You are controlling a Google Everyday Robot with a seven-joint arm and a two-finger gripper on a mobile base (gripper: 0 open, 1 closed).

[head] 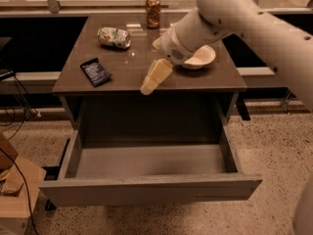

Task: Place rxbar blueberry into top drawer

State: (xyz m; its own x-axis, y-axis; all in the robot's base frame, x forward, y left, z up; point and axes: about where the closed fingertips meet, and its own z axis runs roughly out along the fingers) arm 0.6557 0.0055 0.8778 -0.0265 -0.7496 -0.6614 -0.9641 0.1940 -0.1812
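Note:
The rxbar blueberry, a flat dark navy bar with pale print, lies on the left part of the grey-brown cabinet top, near its front edge. The top drawer is pulled out wide below, its grey inside bare. My gripper hangs from the white arm above the front middle of the cabinet top, to the right of the bar and apart from it. It holds nothing that I can see.
A dented silvery-green can lies on its side at the back left. A brown can stands upright at the back middle. A white bowl sits at the right, partly behind my arm. A cardboard box is on the floor at left.

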